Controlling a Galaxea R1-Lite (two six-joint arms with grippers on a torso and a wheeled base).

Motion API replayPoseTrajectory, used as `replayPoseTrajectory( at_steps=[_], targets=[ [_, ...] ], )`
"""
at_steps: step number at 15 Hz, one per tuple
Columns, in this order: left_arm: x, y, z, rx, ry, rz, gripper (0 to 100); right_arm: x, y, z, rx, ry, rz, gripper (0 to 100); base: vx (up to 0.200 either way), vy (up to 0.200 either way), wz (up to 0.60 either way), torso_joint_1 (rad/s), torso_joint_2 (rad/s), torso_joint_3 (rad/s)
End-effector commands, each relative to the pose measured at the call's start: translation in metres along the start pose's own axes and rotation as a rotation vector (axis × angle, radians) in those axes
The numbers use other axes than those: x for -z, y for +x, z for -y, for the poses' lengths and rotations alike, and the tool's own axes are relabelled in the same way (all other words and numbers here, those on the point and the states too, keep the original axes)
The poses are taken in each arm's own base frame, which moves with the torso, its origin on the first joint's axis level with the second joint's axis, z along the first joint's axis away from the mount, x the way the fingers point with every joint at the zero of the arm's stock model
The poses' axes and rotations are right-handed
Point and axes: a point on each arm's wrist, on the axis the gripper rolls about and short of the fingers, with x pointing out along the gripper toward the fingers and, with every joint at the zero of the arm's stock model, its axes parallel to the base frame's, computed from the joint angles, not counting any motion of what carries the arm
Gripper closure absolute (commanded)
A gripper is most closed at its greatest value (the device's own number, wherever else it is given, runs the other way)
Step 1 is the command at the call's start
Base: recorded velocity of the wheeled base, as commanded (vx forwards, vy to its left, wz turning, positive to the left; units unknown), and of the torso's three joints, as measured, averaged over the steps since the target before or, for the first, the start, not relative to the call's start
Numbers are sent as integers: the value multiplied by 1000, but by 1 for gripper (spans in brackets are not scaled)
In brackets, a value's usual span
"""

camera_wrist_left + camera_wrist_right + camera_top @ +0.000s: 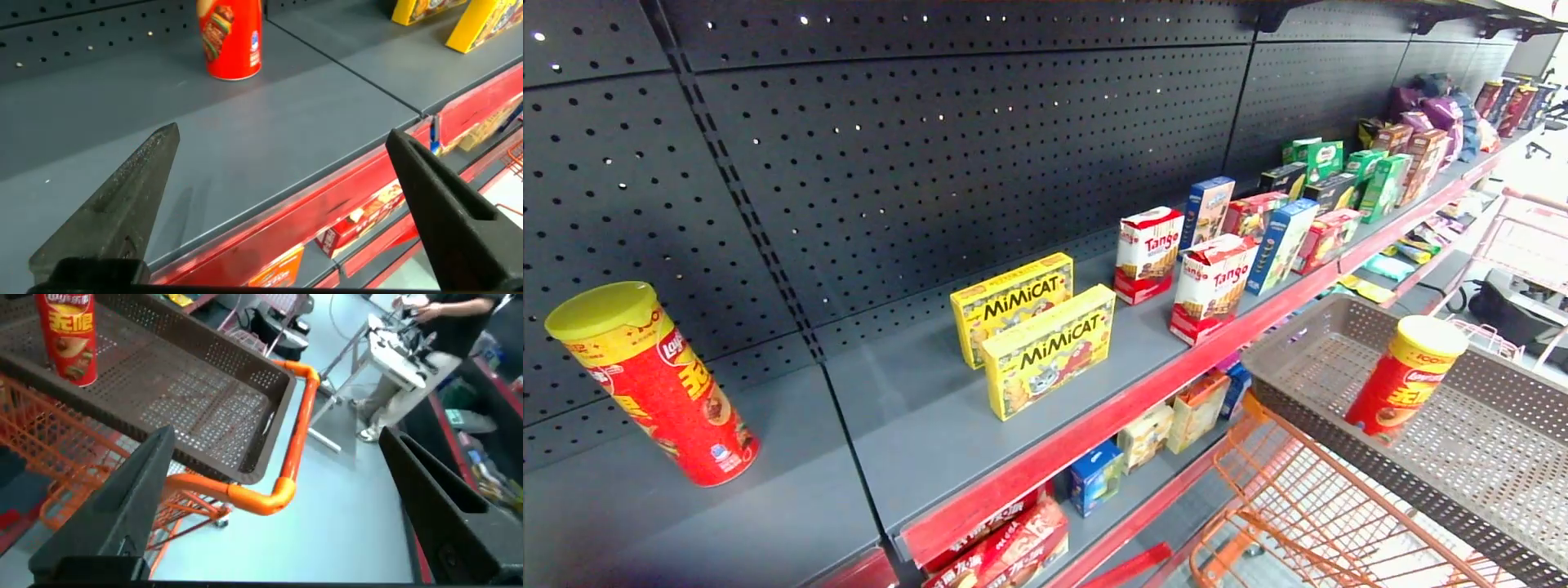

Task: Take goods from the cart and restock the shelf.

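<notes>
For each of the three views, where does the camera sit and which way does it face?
Head view: on the head, facing forward and down along the shelf towards the cart basket.
Left wrist view: on the left wrist, facing past the open left gripper onto the shelf can.
Right wrist view: on the right wrist, facing past the open right gripper onto the cart can.
Shared: the head view also shows both cans.

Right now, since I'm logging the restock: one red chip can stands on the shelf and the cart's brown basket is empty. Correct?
Not quite. The brown basket is not empty: the head view shows a second red chip can standing in it. One red chip can does stand on the shelf.
</notes>
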Motion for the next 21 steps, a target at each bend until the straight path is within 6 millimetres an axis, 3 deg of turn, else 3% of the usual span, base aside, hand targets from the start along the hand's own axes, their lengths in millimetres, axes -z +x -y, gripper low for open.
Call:
replayPoseTrajectory(
  at_steps=[1, 3, 4, 5, 9, 12, 15, 17, 19, 21],
  targets=[
    [0, 0, 0, -1, 0, -1, 0, -5, 16, -4, -26, 28, -77, 0, 0, 0, 0, 0, 0, 0],
    [0, 0, 0, -1, 0, -2, 0, -27, 49, -8, 0, 154, -124, 0, 0, 0, 0, 0, 0, 0],
    [0, 0, 0, -1, 0, -2, 0, -40, 76, -13, 12, 250, -146, 0, 0, 0, 0, 0, 0, 0],
    [0, 0, 0, -1, 0, -2, 0, -43, 91, -17, -6, 299, -167, 0, 0, 0, 0, 0, 0, 0],
    [0, 0, 0, -1, 0, -2, 0, -46, 97, -29, -294, 342, -146, 0, 0, 0, 0, 0, 0, 0],
    [0, 0, 0, -1, 0, -1, 0, -46, 110, -47, -428, 457, -245, 0, 0, 0, 0, 0, 0, 0],
    [0, 0, 0, -1, 0, -2, 0, -44, 121, -65, -518, 415, -237, 0, 0, 0, 0, 0, 0, 0],
    [0, 0, 0, -1, 0, -2, 0, -50, 168, -93, -420, 314, -269, 0, 0, 0, 0, 0, 0, 0],
    [0, 0, 0, -1, 0, -2, 0, -60, 227, -105, -300, 262, -286, 0, 0, 0, 0, 0, 0, 0],
    [0, 0, 0, -1, 0, -2, 0, -59, 265, -113, -268, 192, -329, 0, 0, 0, 0, 0, 0, 0]
  ],
)
